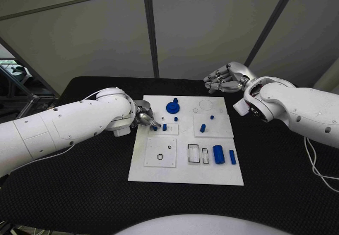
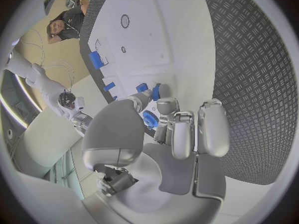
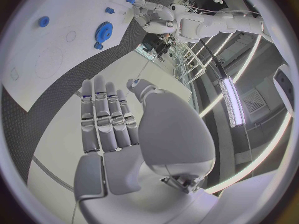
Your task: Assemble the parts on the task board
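- The task board (image 1: 185, 174) lies in the middle of the head view. Near its bottom right lie a fat blue cylinder (image 1: 218, 154) and a thin blue bar (image 1: 232, 156).
- The left hand (image 1: 145, 118) is at the board's left edge. Its fingers pinch a small blue part (image 2: 149, 119). It could slip out or go in crooked.
- A blue peg (image 1: 164, 127) stands right beside the hand and could get bumped.
- Farther up, a blue gear (image 1: 172, 106) sits.
- The right hand (image 1: 225, 78), upper right, holds nothing, fingers curled.
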`<act>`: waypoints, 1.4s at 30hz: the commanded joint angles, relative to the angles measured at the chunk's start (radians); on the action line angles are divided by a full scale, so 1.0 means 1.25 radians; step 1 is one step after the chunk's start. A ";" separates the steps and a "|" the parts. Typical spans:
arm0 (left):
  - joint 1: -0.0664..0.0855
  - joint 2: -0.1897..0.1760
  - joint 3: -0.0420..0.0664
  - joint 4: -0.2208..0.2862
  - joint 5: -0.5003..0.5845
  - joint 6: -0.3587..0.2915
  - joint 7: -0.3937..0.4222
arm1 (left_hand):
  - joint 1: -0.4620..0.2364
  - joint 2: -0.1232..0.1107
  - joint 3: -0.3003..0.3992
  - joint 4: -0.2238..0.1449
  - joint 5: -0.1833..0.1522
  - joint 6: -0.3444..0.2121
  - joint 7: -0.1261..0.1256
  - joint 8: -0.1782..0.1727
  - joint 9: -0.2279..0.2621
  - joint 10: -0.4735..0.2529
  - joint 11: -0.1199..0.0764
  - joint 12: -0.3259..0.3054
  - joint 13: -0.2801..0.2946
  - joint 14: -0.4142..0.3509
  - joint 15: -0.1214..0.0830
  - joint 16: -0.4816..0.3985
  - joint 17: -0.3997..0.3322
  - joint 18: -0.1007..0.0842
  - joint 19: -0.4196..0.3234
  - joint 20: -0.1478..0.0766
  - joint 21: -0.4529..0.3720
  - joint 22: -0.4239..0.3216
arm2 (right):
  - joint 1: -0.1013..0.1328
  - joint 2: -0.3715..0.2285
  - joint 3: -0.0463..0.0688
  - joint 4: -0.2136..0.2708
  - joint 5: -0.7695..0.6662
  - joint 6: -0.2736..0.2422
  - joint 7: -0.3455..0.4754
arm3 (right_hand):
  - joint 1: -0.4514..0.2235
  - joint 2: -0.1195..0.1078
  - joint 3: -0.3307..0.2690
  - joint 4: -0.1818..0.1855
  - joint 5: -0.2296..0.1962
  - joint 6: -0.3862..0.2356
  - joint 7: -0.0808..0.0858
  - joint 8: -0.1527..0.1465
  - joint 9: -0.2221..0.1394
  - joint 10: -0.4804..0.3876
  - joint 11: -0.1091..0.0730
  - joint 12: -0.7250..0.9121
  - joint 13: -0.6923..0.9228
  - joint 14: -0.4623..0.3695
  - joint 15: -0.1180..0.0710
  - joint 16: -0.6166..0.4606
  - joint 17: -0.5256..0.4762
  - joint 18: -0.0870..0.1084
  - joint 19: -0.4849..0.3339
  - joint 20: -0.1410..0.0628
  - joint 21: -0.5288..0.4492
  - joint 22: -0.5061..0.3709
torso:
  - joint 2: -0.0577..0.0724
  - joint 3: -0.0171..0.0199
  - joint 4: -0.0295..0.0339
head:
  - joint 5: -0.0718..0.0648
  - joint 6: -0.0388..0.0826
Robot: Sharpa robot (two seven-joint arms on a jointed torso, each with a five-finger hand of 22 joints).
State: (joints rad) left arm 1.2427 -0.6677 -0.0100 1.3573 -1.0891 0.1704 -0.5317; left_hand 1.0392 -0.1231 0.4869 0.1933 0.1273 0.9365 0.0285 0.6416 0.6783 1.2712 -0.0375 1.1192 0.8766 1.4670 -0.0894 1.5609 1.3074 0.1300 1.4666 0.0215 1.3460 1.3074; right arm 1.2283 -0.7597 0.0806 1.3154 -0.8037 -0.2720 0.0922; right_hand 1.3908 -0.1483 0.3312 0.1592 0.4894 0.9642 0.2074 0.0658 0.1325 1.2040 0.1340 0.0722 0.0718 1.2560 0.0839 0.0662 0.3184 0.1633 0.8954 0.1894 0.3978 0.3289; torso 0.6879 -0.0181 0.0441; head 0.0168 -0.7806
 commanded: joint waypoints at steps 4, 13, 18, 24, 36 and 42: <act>-0.001 0.001 -0.001 -0.002 -0.002 0.006 -0.003 | -0.015 -0.001 -0.018 0.007 -0.004 0.009 0.000 0.000 0.001 0.006 -0.001 0.005 0.002 0.082 -0.004 0.005 0.206 -0.060 0.022 -0.005 0.004 0.047 | 0.001 0.000 0.000 0.002 -0.001 -0.003 0.007 | -0.006 0.002 0.005 0.000 0.002 -0.003 0.001 0.002 0.001 -0.007 0.001 0.005 -0.001 -0.005 0.000 -0.002 -0.001 0.013 0.001 0.006 -0.003 -0.001 | 0.000 -0.0003 0.0003 | 0.000 0.000; -0.001 -0.003 -0.001 -0.002 -0.002 0.007 -0.004 | -0.028 -0.002 -0.046 0.020 -0.004 0.011 0.000 0.001 0.002 0.007 -0.001 0.006 0.003 0.082 -0.004 0.005 0.207 -0.061 0.023 -0.005 0.005 0.049 | 0.001 -0.002 0.000 0.002 -0.001 -0.003 0.007 | -0.006 0.002 0.005 0.000 0.002 -0.003 0.001 0.002 0.001 -0.007 0.001 0.005 -0.001 -0.005 0.000 -0.002 -0.001 0.013 0.001 0.006 -0.003 -0.001 | 0.000 -0.0005 0.0004 | 0.000 0.000; -0.001 -0.005 -0.001 -0.001 -0.002 0.009 -0.005 | -0.031 -0.002 -0.059 0.024 -0.004 0.011 0.000 0.002 0.003 0.007 -0.001 0.007 0.003 0.082 -0.004 0.006 0.208 -0.061 0.023 -0.005 0.006 0.051 | 0.001 -0.002 0.000 0.002 -0.001 -0.002 0.006 | -0.007 0.001 0.005 -0.001 0.003 -0.003 0.001 0.002 0.001 -0.007 0.001 0.005 -0.001 -0.006 0.000 -0.001 -0.002 0.013 0.001 0.006 -0.004 -0.002 | 0.000 -0.0005 0.0005 | 0.000 0.000; -0.001 -0.009 0.000 0.002 -0.002 0.009 -0.005 | -0.035 -0.005 -0.078 0.030 -0.004 0.012 0.000 0.003 0.004 0.007 -0.002 0.008 0.003 0.083 -0.005 0.007 0.209 -0.061 0.024 -0.006 0.008 0.053 | 0.001 -0.002 0.000 0.002 -0.001 -0.002 0.006 | -0.006 0.000 0.005 -0.001 0.003 -0.003 0.001 0.002 0.001 -0.007 0.001 0.005 -0.001 -0.006 0.000 -0.001 -0.002 0.013 0.001 0.006 -0.004 -0.002 | 0.000 -0.0009 0.0003 | 0.000 0.001; -0.001 -0.010 0.000 0.006 -0.002 0.001 -0.004 | -0.041 -0.003 -0.116 0.045 -0.004 0.012 -0.001 0.005 0.005 0.008 -0.002 0.009 0.003 0.083 -0.005 0.007 0.209 -0.061 0.025 -0.006 0.008 0.055 | 0.001 -0.001 0.000 0.002 -0.002 -0.001 0.007 | -0.006 0.000 0.005 -0.001 0.003 -0.003 0.001 0.002 0.001 -0.007 0.001 0.005 -0.001 -0.006 0.000 -0.001 -0.002 0.013 0.001 0.006 -0.004 -0.002 | 0.000 -0.0006 0.0006 | -0.001 0.000; -0.001 -0.015 0.000 0.009 -0.002 -0.006 -0.003 | -0.041 -0.003 -0.124 0.048 -0.004 0.012 -0.002 0.005 0.005 0.007 -0.002 0.009 0.002 0.082 -0.006 0.006 0.208 -0.061 0.024 -0.007 0.007 0.054 | 0.001 -0.003 0.000 0.002 -0.002 -0.002 0.007 | -0.006 -0.001 0.005 -0.002 0.003 -0.003 0.001 0.002 0.001 -0.008 0.001 0.005 -0.001 -0.006 0.000 -0.001 -0.002 0.013 0.001 0.006 -0.005 -0.002 | 0.000 -0.0006 0.0008 | 0.001 0.001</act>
State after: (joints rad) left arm 1.2411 -0.6845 -0.0101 1.3659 -1.0888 0.1686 -0.5323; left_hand 0.9963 -0.1275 0.3351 0.2544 0.1273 0.9436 0.0284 0.6439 0.6832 1.2746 -0.0410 1.1268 0.8791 1.4669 -0.0893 1.5647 1.3074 0.1302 1.4665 0.0215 1.3499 1.3074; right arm 1.2284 -0.7627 0.0806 1.3156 -0.8043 -0.2719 0.0921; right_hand 1.3908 -0.1483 0.3344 0.1560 0.4899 0.9642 0.2074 0.0658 0.1331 1.2004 0.1376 0.0722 0.0718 1.2560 0.0839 0.0662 0.3166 0.1633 0.8954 0.1894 0.3978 0.3272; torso 0.6880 -0.0188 0.0448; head 0.0170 -0.7803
